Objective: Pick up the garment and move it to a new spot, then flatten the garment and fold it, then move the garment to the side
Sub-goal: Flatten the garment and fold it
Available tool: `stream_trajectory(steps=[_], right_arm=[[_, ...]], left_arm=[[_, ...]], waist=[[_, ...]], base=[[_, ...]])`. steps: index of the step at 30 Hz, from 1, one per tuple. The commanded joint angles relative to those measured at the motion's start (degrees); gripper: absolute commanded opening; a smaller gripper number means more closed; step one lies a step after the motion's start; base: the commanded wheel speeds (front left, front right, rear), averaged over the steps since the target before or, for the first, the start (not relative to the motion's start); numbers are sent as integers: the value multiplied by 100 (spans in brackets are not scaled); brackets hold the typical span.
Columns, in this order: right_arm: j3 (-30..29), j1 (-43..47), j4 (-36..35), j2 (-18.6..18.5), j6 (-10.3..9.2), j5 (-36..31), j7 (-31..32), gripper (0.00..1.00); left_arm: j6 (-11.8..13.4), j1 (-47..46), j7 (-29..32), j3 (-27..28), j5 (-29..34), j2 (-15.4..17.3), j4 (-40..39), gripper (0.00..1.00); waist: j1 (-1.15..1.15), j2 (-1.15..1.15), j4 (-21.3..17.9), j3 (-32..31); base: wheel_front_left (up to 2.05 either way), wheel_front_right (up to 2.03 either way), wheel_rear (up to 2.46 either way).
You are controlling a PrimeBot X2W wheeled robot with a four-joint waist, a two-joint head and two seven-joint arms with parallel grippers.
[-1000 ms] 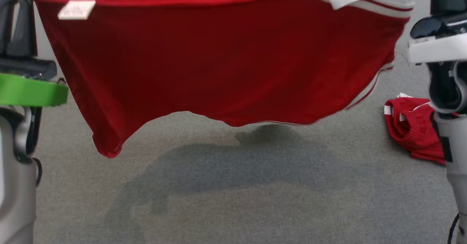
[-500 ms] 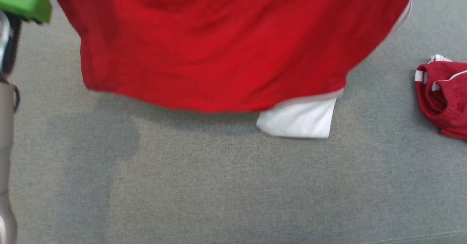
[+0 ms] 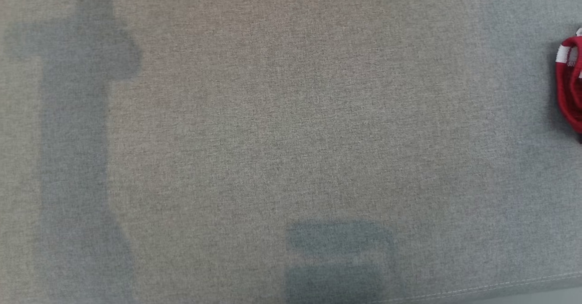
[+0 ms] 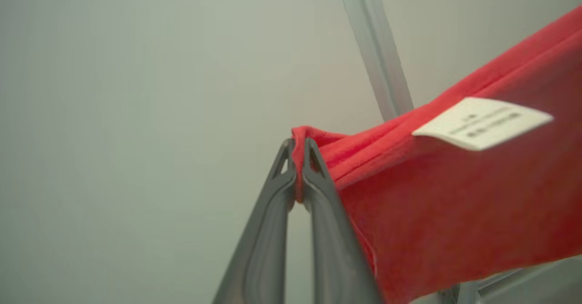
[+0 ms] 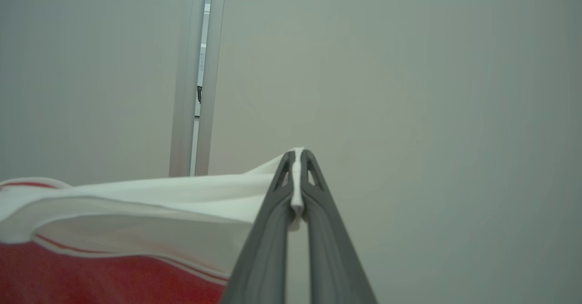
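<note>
Between the fingertips of the left gripper point(image 4: 298, 152), a bunched corner of the red garment point(image 4: 454, 213) is pinched tight, the two dark fingers pressed together on the rolled hem. From that grip the cloth runs off to the right of the left wrist view and hangs down as a broad red sheet. A white label point(image 4: 482, 122) with small dark print juts from it just under the hem. Behind it stand a pale wall and a slanting metal post point(image 4: 377, 67). The right gripper point(image 5: 297, 158) is likewise clamped, here on a thin white edge of the same garment. The white fabric point(image 5: 159, 204) stretches away to the left of the right wrist view, edged with narrow red stripes, with the red body point(image 5: 91, 276) below it. Both held corners are up in the air in front of the wall, next to an upright metal post point(image 5: 193, 77). The head view looks down on the grey cloth-covered tabletop point(image 3: 291, 136), where soft shadows point(image 3: 75, 113) lie at the left and bottom. A second red garment point(image 3: 570, 86) with a white band lies crumpled at the right edge, and a stitched seam point(image 3: 500, 286) runs along the lower right.
</note>
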Motion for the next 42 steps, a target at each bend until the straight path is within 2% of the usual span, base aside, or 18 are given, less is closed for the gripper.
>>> stream_trajectory(steps=[1, 5, 6, 9, 11, 16, 20, 29, 34, 42], right_arm=[[91, 486, 75, -134, -13, 237, -69, 0], [345, 1678, -53, -213, -15, 843, -110, 0], [476, 2362, -151, -259, -17, 1096, -117, 0], [550, 3362, -308, -232, -17, 1380, -119, 0], [569, 3665, -373, -223, -17, 1428, -114, 0], [656, 4983, -546, -44, -16, 1666, -111, 0], [758, 5841, -533, 53, -13, 1573, -111, 0], [702, 7186, -131, 484, -16, 1291, -110, 0], [741, 7854, 10, 594, -16, 1207, -108, 0], [572, 8616, 86, 726, -16, 1277, -107, 0]], left_arm=[[90, 441, -56, 119, -133, -3, 290, 0], [214, 1548, -84, 302, -388, -206, 516, 0], [268, 2271, -85, 395, -466, -360, 482, 0], [384, 3232, -87, 682, -689, -670, 330, 0], [385, 3544, -87, 744, -699, -758, 313, 0], [362, 4838, -89, 1136, -733, -1229, 151, 0], [286, 5647, -90, 1475, -690, -1490, 30, 0], [114, 7134, -90, 2130, -548, -1787, -217, 0], [15, 7827, -90, 2108, -389, -1862, -283, 0], [-34, 8460, -91, 2122, -398, -1910, -386, 0]], waist=[[-1, 0, -77, 50], [-1, 0, -133, 27], [-1, 0, -159, -22], [-1, 0, -181, -163], [-1, 0, -185, -219], [-1, 0, -231, -618], [-1, 0, -283, -1053], [-1, 0, -431, -2080], [-1, 0, -387, -2585], [-1, 0, -240, -2942]], base=[[0, 0, 0], [0, 0, 0], [0, 0, 0], [0, 0, 0], [0, 0, 0], [0, 0, 0], [0, 0, 0], [0, 0, 0], [0, 0, 0], [0, 0, 0]])
